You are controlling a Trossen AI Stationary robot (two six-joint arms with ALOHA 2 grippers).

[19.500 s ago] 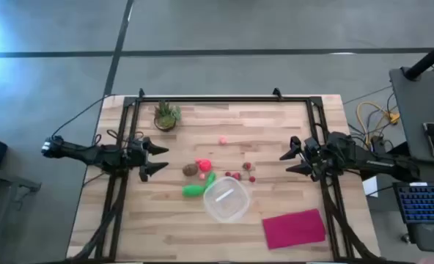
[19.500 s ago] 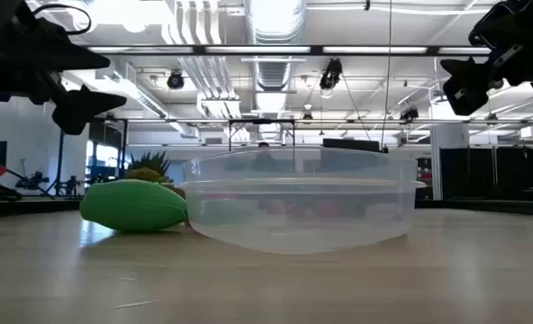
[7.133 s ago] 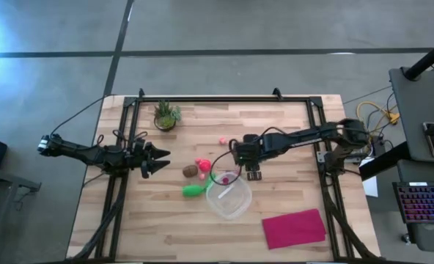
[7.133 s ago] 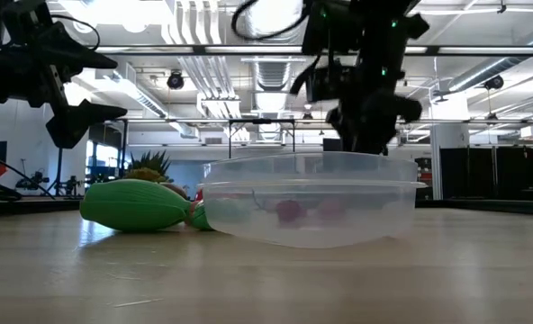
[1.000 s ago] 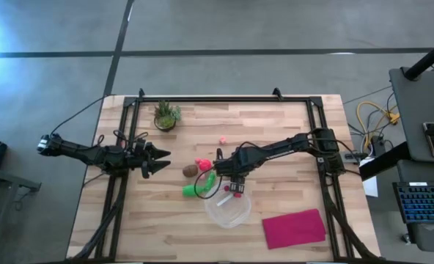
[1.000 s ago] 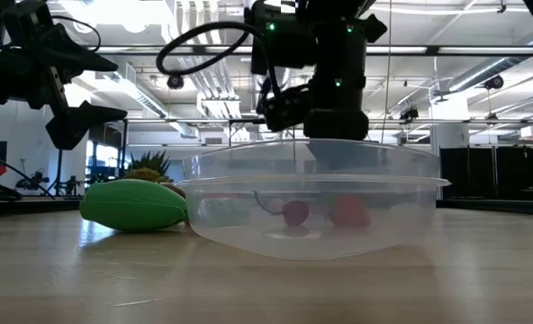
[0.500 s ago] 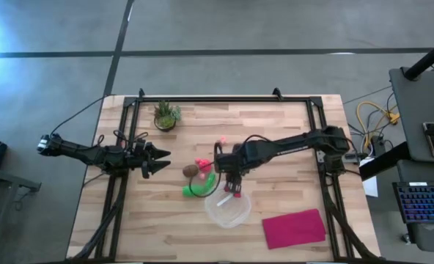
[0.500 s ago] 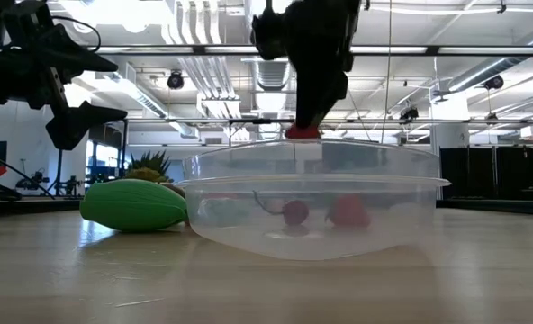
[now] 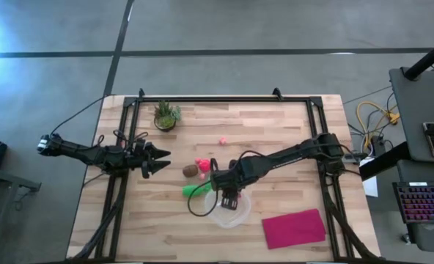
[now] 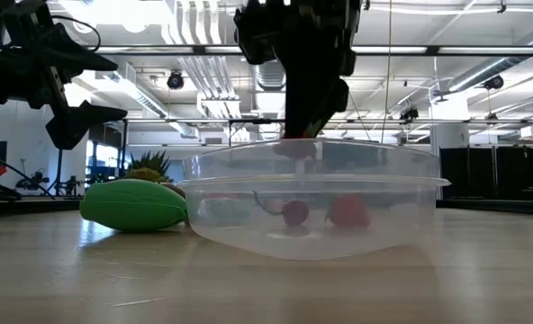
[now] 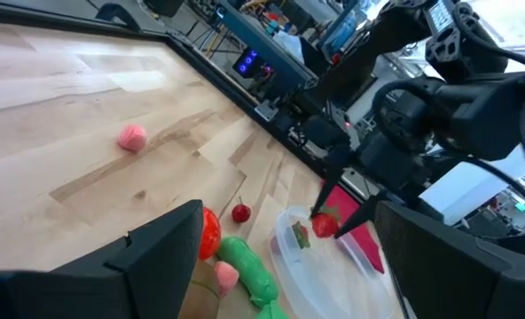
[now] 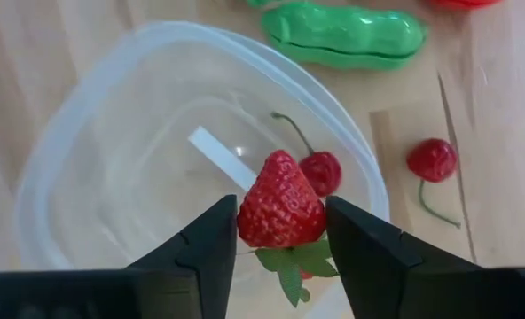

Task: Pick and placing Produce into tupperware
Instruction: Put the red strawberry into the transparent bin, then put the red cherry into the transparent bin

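My right gripper [image 9: 230, 199] hangs over the round clear tupperware [image 9: 228, 211] and is shut on a red toy strawberry [image 12: 280, 211]. A cherry [image 12: 321, 171] lies in the tupperware, and the low view shows another red piece [image 10: 347, 211] in it. A second cherry [image 12: 433, 159] lies on the table beside the tupperware. A green pod [image 9: 195, 190], a brown oval [image 9: 190, 170] and a red-pink piece [image 9: 202, 164] lie on the table left of the tupperware, and a pink ball [image 9: 222, 140] lies farther back. My left gripper [image 9: 158, 160] is open and empty at the table's left. My right gripper pinches the strawberry by its two sides [image 12: 245, 218] between its two fingers. The fingers come from above and point down. The strawberry is lifted clear, over the inside of the tupperware, at about the height of its rim [image 10: 298, 147].
A flat magenta cloth [image 9: 294, 228] lies at the near right. A small potted plant [image 9: 166, 115] stands at the far left. A black metal frame [image 9: 224, 99] runs along the table's far edge and sides.
My right gripper has gone a little toward the table's near edge, over the middle of the tupperware, with the strawberry still in its fingers. It has come down slightly in the last half second. My left arm has kept still.
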